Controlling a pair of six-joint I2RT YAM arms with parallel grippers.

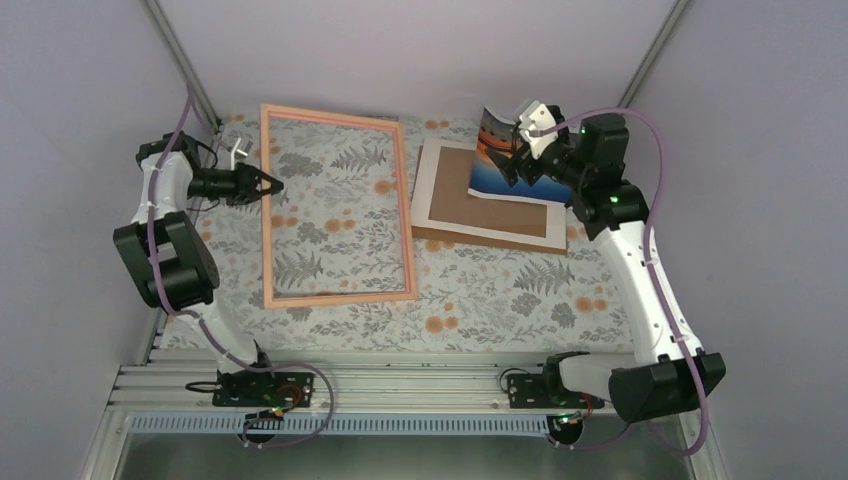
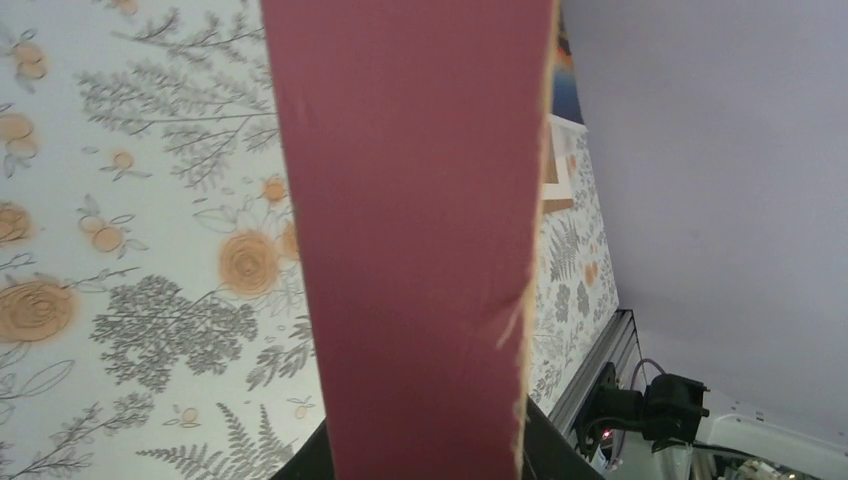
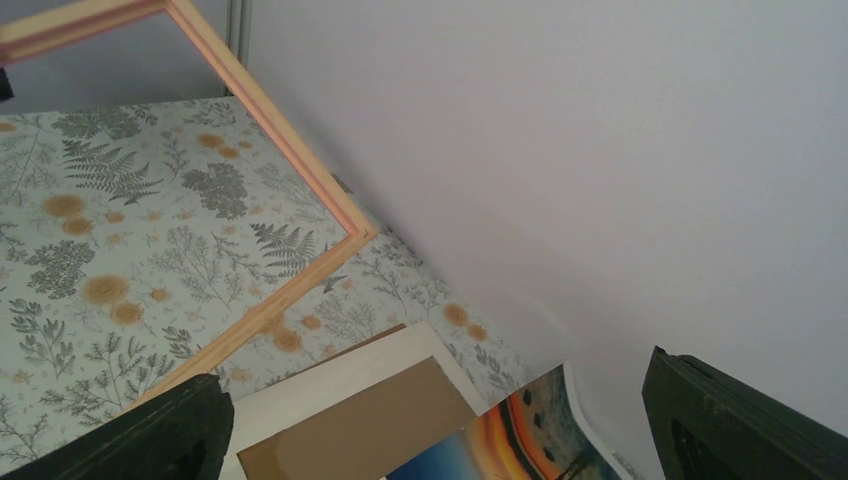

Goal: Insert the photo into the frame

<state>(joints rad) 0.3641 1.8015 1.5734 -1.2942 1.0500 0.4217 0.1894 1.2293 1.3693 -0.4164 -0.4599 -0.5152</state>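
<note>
The pink frame [image 1: 337,205] is held up above the floral cloth, left of the middle. My left gripper [image 1: 268,185] is at its left bar. In the left wrist view that bar [image 2: 410,250] fills the space between the dark fingers [image 2: 553,452], so the gripper [image 2: 425,462] is shut on it. The photo [image 1: 494,152], an orange sunset over blue water, rests partly on the mat at back right, and its far end curls up against the back wall. My right gripper [image 1: 516,150] hovers over the photo [image 3: 530,440] with its jaws wide open [image 3: 440,432] and nothing between them.
A white mat [image 1: 440,190] on a brown backing board [image 1: 500,212] lies right of the frame, under the photo's near end. Grey walls close in the back and both sides. A metal rail [image 1: 400,385] with the arm bases runs along the near edge.
</note>
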